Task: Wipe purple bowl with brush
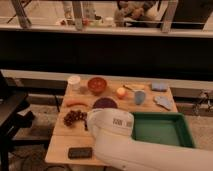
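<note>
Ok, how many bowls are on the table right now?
2: the orange-red bowl at the back, the purple bowl just in front of it. The white arm may hide others, and it hides the claw.

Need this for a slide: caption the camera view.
White arm over the wooden table near the purple bowl and green tray; gripper hidden behind it.

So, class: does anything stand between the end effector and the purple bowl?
Nothing visible does. The end effector is hidden behind the robot's own white arm, which overlaps the near rim of the purple bowl.
</note>
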{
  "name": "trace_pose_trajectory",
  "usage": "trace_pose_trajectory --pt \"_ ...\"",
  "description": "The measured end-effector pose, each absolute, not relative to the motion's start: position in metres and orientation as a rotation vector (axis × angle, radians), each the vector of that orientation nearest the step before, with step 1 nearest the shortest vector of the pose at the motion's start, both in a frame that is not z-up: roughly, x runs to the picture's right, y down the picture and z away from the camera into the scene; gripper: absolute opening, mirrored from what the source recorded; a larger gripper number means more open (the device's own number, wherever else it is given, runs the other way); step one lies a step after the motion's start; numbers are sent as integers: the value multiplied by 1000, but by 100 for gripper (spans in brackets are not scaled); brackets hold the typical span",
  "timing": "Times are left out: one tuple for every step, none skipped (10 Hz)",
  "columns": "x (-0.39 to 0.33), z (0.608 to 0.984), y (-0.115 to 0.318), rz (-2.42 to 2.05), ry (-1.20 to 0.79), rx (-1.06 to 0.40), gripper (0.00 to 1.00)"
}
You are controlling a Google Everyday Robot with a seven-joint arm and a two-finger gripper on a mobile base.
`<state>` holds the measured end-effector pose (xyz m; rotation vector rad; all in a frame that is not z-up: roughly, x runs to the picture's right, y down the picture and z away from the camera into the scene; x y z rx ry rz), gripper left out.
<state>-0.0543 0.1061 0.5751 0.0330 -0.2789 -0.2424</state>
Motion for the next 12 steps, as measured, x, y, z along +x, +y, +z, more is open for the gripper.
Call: trace_pose_trajectory --pt "-52 575 104 -245 -261 40 0" --pt "-48 575 102 -246 -242 44 0" --pt "-44 577 99 -250 -217 50 0" --pt "-42 578 94 -257 -202 54 0" --pt "-40 580 90 -262 -192 56 0" --pt "-37 584 84 -267 -186 56 0" --pt "-33 588 77 -268 -182 54 0" --pt "-31 593 71 -270 -182 51 0" --pt "-28 599 66 -270 -179 45 0" --pt "-26 605 60 -274 -175 40 0" --pt "-24 609 56 -276 -170 39 0" --pt "-20 613 52 -274 -163 39 0"
